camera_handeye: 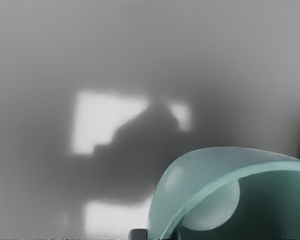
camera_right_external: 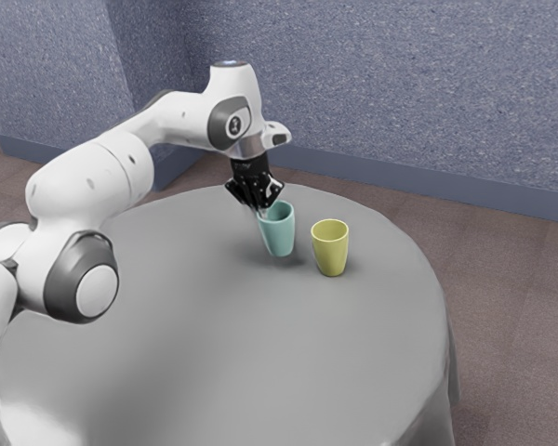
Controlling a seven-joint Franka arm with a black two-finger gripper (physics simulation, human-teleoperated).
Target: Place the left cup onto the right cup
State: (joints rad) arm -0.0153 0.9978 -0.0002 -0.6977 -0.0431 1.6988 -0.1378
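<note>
The teal cup [camera_right_external: 279, 232] is a plain, handleless tumbler, wider at the mouth than at the base, with a smooth matte wall and a thin rim. It sits near the middle of the round grey table [camera_right_external: 214, 353], leaning a little so that its mouth tips toward the arm, with a small dark shadow just under its base. Whether the base touches the tabletop cannot be told.

In the wrist view the teal cup [camera_handeye: 225, 200] shows large and close under the hand, its curved rim and pale inside catching light.

The black gripper [camera_right_external: 260, 206] comes down on the rim at the side toward the exterior view's left. Its jaws stand narrow and pinch the cup's wall between them.

Just beside it, toward the exterior view's right, the yellow cup [camera_right_external: 330, 247] stands upright on the table, of the same shape, apart from the teal one with a small gap between them.

The white arm [camera_right_external: 102, 186] reaches in from the exterior view's left. Behind the table is a blue speckled wall [camera_right_external: 428, 74].
</note>
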